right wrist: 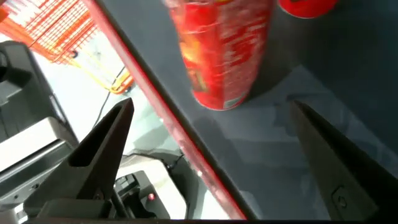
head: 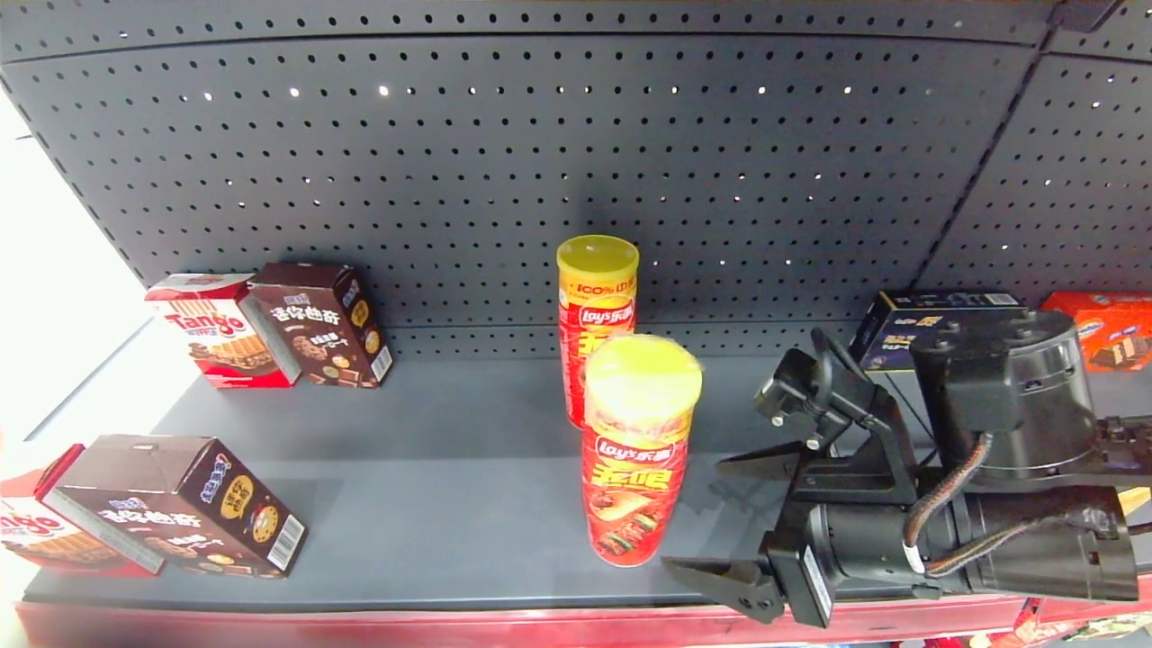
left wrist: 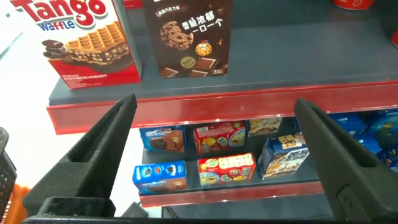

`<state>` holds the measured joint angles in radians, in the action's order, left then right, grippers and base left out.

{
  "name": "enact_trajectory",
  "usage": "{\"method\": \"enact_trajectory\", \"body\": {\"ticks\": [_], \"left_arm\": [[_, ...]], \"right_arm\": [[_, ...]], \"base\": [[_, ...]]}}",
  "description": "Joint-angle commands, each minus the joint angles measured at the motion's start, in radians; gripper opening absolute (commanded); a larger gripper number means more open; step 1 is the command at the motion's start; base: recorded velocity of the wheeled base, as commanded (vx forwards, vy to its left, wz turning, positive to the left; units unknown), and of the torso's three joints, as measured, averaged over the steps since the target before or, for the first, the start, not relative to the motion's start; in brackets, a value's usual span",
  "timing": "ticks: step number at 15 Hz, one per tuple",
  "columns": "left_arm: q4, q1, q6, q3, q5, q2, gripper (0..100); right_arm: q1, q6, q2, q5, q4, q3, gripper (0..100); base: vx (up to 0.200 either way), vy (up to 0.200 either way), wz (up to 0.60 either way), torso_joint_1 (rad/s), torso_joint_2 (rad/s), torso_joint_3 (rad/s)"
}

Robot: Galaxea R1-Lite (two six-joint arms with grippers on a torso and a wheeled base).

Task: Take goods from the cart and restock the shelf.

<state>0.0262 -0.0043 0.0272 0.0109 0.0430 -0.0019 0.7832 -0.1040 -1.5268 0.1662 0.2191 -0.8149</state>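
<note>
Head view: right gripper (head: 695,517) (spread, empty) beside glossy cylindrical chip can (head: 639,468) on matte shelf (head: 432,486); left gripper (left wrist: 214,106) also spread.

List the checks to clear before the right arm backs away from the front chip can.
1. Right gripper open: ok.
2. Front chip can upright on the shelf: ok.
3. Can clear of both fingers: ok.
4. Can fully behind the shelf's red front edge: ok.
5. Left gripper open and empty: ok.
6. Goods waiting in the orange wire cart: cannot tell.
</note>
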Motion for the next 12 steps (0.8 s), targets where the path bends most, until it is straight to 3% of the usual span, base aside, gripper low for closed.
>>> {"method": "enact_trajectory", "body": {"ticks": [1, 12], "left_arm": [[0.000, 0.000, 0.000, 0.000, 0.000, 0.002, 100], [0.000, 0.000, 0.000, -0.002, 0.000, 0.002, 100]], "right_arm": [[-0.021, 0.000, -0.018, -0.002, 0.006, -0.007, 100], [-0.104, 0.000, -0.064, -0.014, 0.014, -0.066, 100]], "base": [[0.000, 0.000, 0.00, 0.000, 0.00, 0.000], [0.000, 0.000, 0.00, 0.000, 0.00, 0.000]]}}
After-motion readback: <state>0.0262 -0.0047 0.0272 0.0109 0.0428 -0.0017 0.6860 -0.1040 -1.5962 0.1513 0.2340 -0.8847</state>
